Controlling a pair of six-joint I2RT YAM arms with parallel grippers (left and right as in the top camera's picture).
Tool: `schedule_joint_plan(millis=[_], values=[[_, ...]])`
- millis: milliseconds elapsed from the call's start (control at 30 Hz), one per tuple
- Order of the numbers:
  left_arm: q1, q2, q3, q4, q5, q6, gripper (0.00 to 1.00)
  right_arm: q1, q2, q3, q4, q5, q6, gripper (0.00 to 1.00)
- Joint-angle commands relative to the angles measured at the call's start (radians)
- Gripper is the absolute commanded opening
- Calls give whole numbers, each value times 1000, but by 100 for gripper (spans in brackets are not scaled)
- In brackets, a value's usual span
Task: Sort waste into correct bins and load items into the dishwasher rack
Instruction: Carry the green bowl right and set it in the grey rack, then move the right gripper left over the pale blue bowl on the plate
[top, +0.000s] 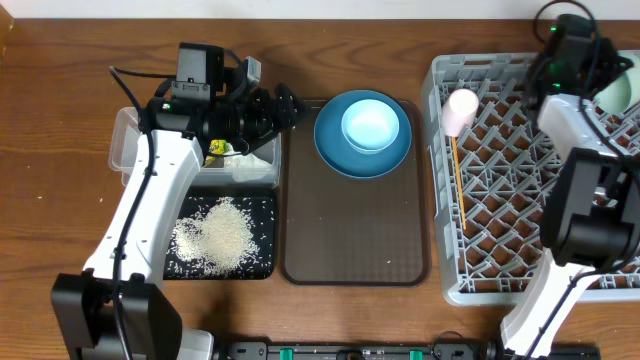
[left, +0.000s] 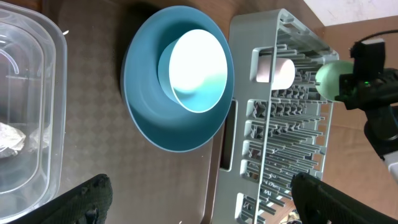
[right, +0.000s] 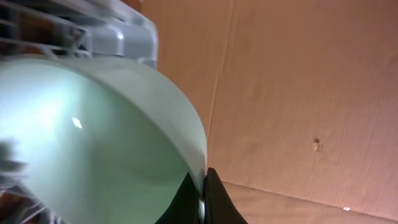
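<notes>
Mint bowl (right: 93, 124) in right gripper (right: 202, 200), left gripper (left: 208, 199) agape

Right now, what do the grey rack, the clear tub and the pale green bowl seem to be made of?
Grey rack: moulded plastic, matte, judging by its thin lattice ribs.
Clear tub: transparent plastic, glossy; one sees through its walls.
Pale green bowl: smooth, glossy, with a bright highlight; probably plastic, though glazed ceramic is possible.
</notes>
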Motion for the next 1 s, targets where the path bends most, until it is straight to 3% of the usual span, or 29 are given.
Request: schedule_joint_plan(millis=[0,133,300,633,767,967], values=[[2,-11,7,0,-13,0,94,21,19,3,-15,6,-3,1],[2,-11,7,0,-13,0,94,50,19,2,-47,10,0,5],[2,-11,7,0,-13,0,94,85,19,2,-66,24,0,28],[2,-11,7,0,-13,0,94,168,19,2,-66,50,0,58],[2,-11,7,0,-13,0,94,199,16,2,-65,55,5,64],[2,-11,7,0,-13,0,94,242,-43,3,-66,49,198,65]])
